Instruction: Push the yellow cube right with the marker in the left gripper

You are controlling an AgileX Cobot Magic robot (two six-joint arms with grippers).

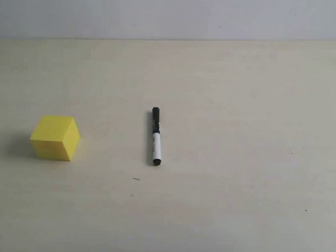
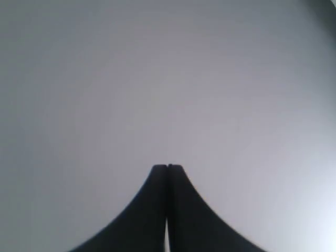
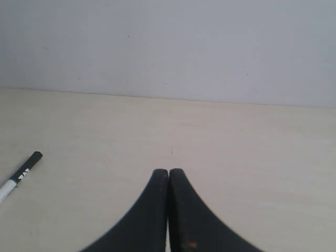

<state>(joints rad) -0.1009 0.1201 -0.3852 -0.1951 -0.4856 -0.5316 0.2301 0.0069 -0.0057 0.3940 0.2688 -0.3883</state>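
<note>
The yellow cube (image 1: 55, 137) rests on the pale table at the left of the exterior view. The marker (image 1: 155, 136) lies flat near the middle, to the cube's right, black cap pointing away, held by nothing. Part of the marker (image 3: 20, 171) also shows at the edge of the right wrist view. Neither arm appears in the exterior view. My left gripper (image 2: 167, 167) is shut with nothing between its fingers and faces only a blank grey surface. Shut and empty too, my right gripper (image 3: 168, 170) hovers over the table, apart from the marker.
The table (image 1: 239, 162) is a pale beige top that meets a grey wall (image 1: 173, 14) at the back. A few small dark specks (image 1: 135, 179) mark the surface in front of the marker.
</note>
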